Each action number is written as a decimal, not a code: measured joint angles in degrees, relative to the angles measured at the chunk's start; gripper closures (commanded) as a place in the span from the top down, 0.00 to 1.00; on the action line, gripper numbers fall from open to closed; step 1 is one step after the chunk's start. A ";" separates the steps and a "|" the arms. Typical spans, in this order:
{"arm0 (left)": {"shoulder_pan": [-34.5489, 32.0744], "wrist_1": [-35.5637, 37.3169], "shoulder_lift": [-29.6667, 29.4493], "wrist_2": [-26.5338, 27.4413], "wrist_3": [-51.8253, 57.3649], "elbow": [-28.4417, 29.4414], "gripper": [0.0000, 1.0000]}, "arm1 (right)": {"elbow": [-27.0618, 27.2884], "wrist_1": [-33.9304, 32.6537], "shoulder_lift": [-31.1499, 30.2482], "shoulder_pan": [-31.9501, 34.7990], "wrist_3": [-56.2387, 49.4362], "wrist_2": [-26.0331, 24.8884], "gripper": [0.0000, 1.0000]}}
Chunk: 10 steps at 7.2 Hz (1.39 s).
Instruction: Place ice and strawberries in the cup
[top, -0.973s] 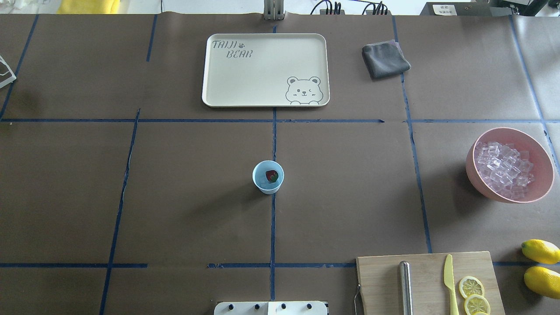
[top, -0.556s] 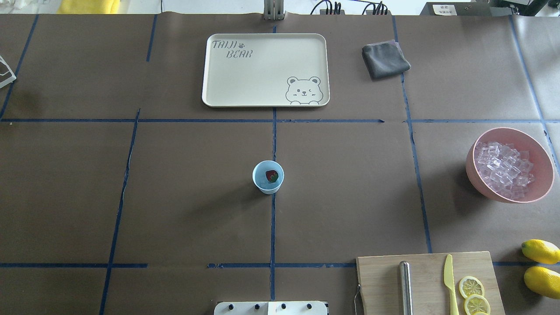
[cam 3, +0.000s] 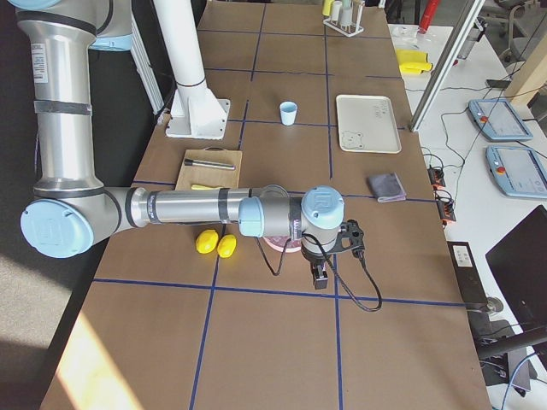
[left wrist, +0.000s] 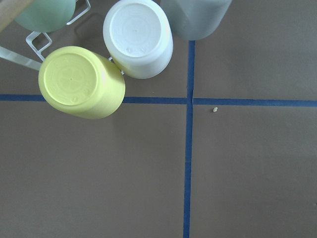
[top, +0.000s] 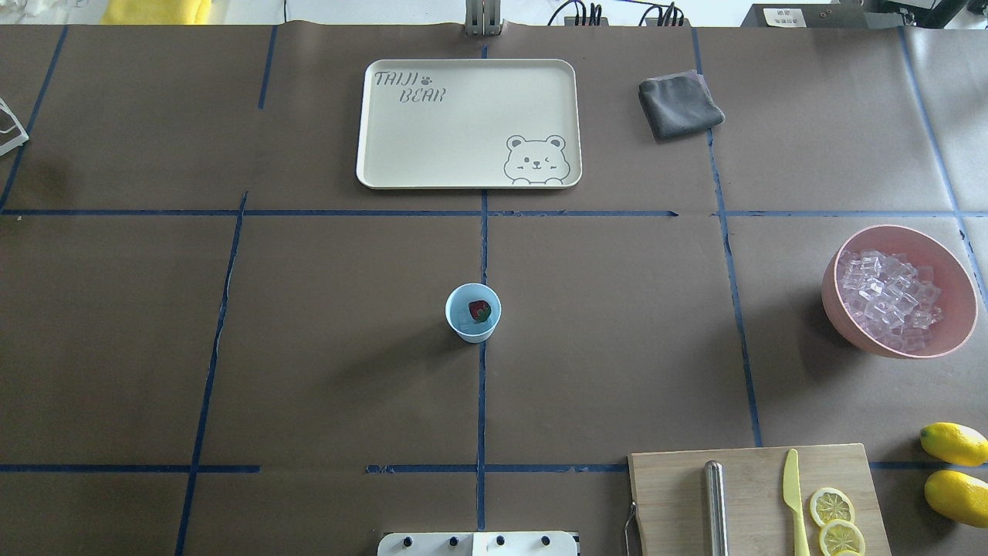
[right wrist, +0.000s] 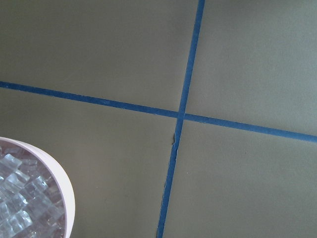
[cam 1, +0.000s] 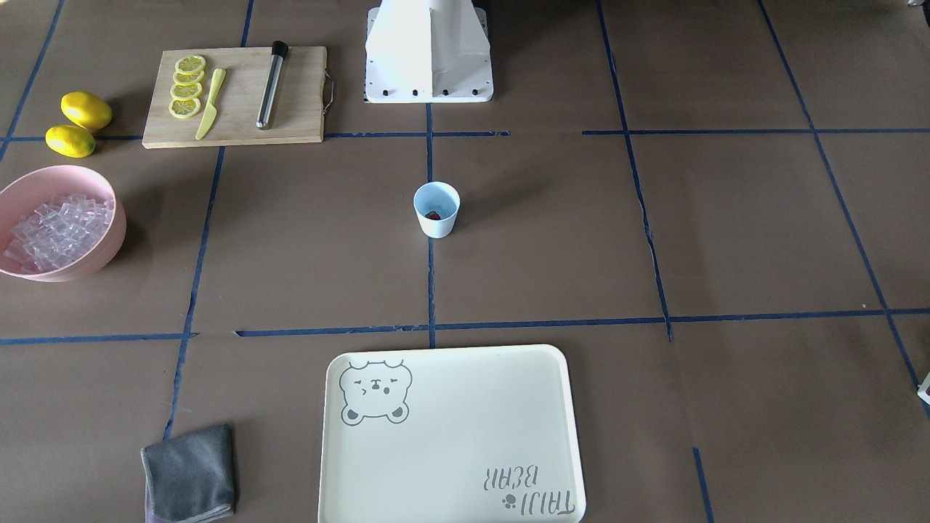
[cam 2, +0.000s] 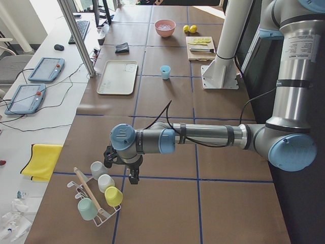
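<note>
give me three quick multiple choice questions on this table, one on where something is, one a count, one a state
1. Where is the strawberry? A on the cutting board; B beside the lemons; C in the cup.
2. How many whole lemons lie by the cutting board? A two; B one; C four.
3. How does the cup stand? A tipped on its side; B upright, mouth up; C upside down.
Answers: 1 C, red shows inside its rim. 2 A, a pair lies off the board's end. 3 B, its blue inside shows from overhead.
</note>
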 measured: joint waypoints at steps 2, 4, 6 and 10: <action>0.00 -0.05 0.23 -0.23 0.01 -0.04 1.00 | -0.85 1.19 -0.11 0.01 0.02 -0.04 1.00; 0.00 -0.06 0.27 -0.26 0.01 0.01 1.00 | -1.01 1.40 -0.08 0.01 0.08 -0.02 1.00; 0.00 -0.06 0.27 -0.26 0.00 -0.02 1.00 | -1.04 1.40 -0.05 0.01 0.11 -0.02 1.00; 0.00 -0.06 0.27 -0.26 -0.07 0.00 1.00 | -1.04 1.43 0.01 0.01 0.12 -0.02 1.00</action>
